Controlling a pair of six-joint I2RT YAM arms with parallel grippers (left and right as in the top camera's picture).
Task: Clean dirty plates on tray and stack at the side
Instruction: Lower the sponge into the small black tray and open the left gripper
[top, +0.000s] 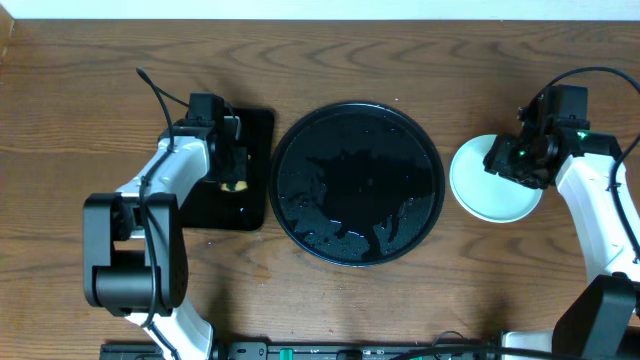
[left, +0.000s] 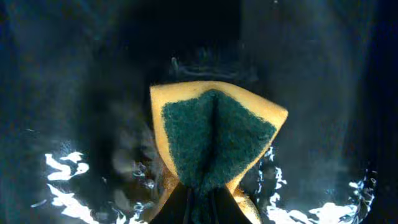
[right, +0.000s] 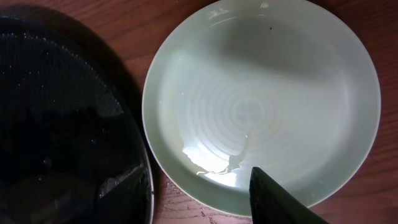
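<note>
A dark brown desk (top: 80, 110) with bold, swirling wood grain fills the overhead view under even, soft light. A pale strip (top: 320, 8) running along its far edge is possibly a wall.

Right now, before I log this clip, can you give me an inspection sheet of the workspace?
Surface: wooden table.
Job's things: round black tray, wet, no plate on it; pale mint plate on the wood beside it, looks clean; cannot tell if others lie beneath.
Clutter: rectangular black tray, wet.
Grippers: left gripper shut on a folded yellow-and-green sponge over the rectangular tray; right gripper above the plate, jaws unclear.
Cables: left arm's cable, right arm's cable, both off the table.
Surroundings: pale strip along the far edge.
</note>
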